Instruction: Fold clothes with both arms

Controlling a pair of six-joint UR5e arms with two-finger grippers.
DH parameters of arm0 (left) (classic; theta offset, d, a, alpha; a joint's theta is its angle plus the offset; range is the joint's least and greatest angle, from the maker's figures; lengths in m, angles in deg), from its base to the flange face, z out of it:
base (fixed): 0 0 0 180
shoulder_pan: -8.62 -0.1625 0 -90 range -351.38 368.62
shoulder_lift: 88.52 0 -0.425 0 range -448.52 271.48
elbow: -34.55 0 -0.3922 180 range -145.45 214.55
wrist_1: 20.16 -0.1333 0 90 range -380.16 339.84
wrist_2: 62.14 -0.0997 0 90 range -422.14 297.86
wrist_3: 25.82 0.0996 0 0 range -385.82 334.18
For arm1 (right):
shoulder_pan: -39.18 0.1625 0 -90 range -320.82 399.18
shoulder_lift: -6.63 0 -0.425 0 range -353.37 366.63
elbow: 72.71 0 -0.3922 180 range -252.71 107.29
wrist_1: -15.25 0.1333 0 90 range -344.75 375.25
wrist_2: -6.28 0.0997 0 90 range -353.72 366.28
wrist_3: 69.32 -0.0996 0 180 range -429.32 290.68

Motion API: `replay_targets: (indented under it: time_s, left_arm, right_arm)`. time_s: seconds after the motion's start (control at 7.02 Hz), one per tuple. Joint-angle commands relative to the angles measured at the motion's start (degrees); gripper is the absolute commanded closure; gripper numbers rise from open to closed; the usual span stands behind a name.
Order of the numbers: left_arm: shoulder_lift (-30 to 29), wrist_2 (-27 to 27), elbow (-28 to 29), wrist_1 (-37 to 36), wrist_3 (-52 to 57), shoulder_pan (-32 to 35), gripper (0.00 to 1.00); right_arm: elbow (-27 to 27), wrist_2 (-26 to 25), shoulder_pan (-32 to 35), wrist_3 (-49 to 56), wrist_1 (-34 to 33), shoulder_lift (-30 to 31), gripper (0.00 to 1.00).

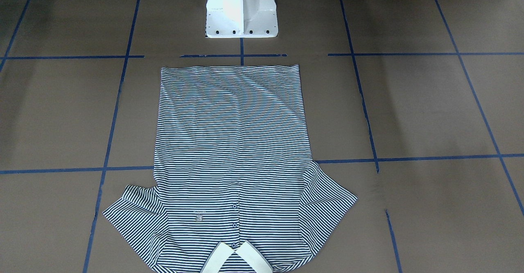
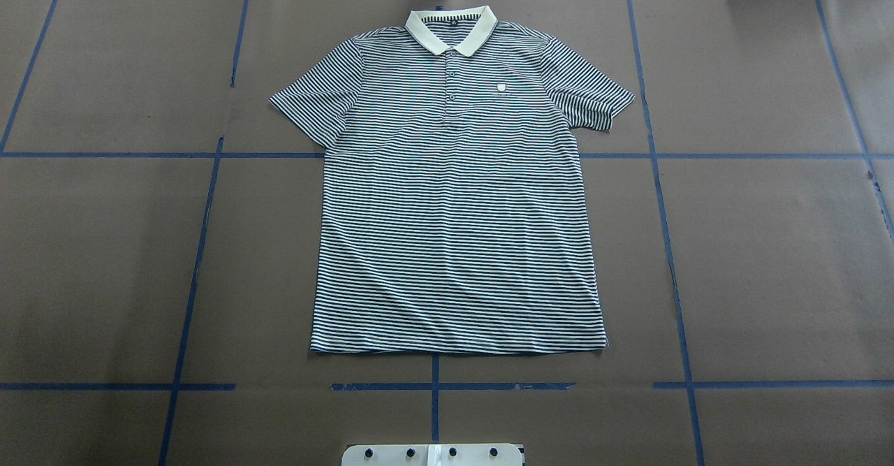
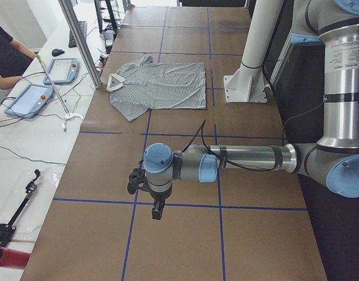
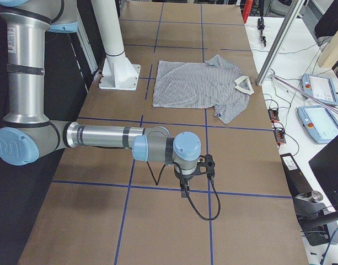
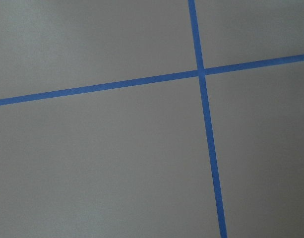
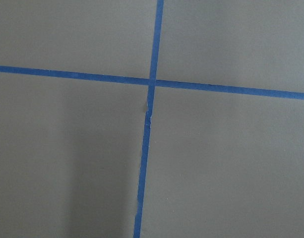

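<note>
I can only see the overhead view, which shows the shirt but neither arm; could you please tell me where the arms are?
Observer: The left arm reaches out low over bare table at the robot's left end, far from the shirt, with the left gripper pointing down.
Operator: Thank you, and the other one?
Observer: The right arm does the same at the opposite end, with the right gripper by a tape line.
Operator: Are the grippers open?
Observer: I cannot tell. They show only in the side views, and each wrist camera sees just a tape crossing.
</note>
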Motion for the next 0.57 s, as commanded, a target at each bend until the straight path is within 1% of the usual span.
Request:
replay_targets:
  time_s: [0.0, 0.14, 0.29, 0.43]
  left_arm:
    - [-0.3, 0.1, -0.3, 0.4, 0.0, 0.0, 0.00]
    - [-1.2, 0.1, -1.4, 0.4, 0.1, 0.0, 0.00]
    - [-4.6, 0.1, -1.5, 0.5, 0.0, 0.0, 0.00]
    - [-8.0, 0.2, -1.6, 0.6, 0.1, 0.0, 0.00]
  right_arm:
    - [-0.4, 0.5, 0.0, -2.6, 0.0, -0.7, 0.00]
    - [-0.2, 0.4, -0.1, -4.0, 0.1, -1.5, 0.00]
    - [-0.2, 0.6, -0.8, -4.4, 1.6, -3.0, 0.00]
    - [-0.4, 0.7, -3.5, -9.8, 3.3, -5.5, 0.00]
